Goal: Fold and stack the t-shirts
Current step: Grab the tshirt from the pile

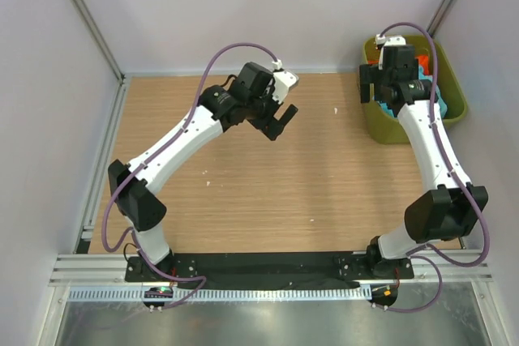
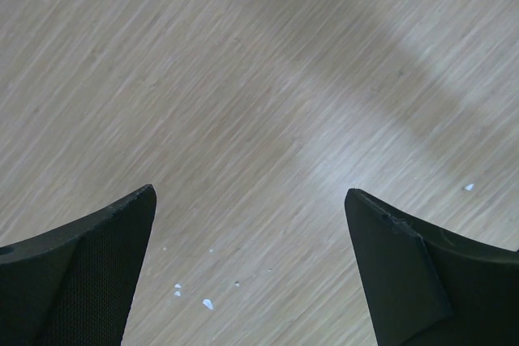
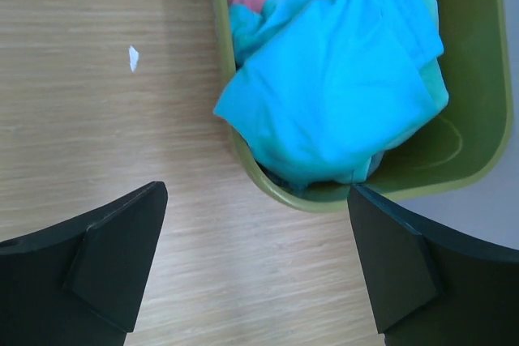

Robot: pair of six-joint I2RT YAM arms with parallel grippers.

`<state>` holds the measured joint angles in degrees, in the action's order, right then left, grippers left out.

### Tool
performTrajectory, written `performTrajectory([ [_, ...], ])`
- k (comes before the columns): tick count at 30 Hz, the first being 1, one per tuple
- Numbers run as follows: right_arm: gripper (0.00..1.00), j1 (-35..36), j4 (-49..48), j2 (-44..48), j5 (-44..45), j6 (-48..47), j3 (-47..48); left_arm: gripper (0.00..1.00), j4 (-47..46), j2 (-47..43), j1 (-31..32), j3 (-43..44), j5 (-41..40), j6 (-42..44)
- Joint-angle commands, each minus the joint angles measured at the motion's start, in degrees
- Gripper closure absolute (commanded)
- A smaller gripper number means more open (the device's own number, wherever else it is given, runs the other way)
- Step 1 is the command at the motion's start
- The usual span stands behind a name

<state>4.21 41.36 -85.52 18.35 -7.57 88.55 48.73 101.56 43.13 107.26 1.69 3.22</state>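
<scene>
Both sets of jaws stood apart: my left gripper (image 2: 251,196) hung over the table (image 2: 243,70), my right gripper (image 3: 256,194) over the turquoise t-shirt (image 3: 340,79) heaped in the far-right bin (image 3: 480,79).

An olive-green plastic bin (image 1: 389,130) sits at the far right corner of the wooden table (image 1: 268,184); small white specks (image 1: 336,110) dot the wood.

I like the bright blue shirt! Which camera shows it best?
The right wrist camera: the turquoise-blue shirt fills the middle, crumpled on top in the green bin, hanging over its rim. The top camera shows only blue slivers beside the right arm. The left wrist camera shows just wooden table.
</scene>
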Motion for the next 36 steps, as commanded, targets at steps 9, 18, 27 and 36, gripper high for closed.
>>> performTrajectory([
  [9,0.0,0.27,0.74,-9.39,-4.39,-1.92,19.46,0.0,-0.83,-3.38,-0.42,-1.0,-8.18,3.81],
  [18,0.05,-2.97,-1.46,-16.34,7.75,-2.8,22.19,0.0,-1.27,-4.88,-0.51,-2.32,-14.08,11.1],
  [27,0.08,-7.55,-0.49,-24.52,6.88,-2.01,24.91,0.0,-1.09,-5.58,-0.42,-5.13,-15.14,11.45],
  [36,0.18,-7.64,-0.23,-30.14,5.12,-2.27,28.6,0.0,-1.53,-4.53,-0.51,-4.08,-15.23,11.19],
])
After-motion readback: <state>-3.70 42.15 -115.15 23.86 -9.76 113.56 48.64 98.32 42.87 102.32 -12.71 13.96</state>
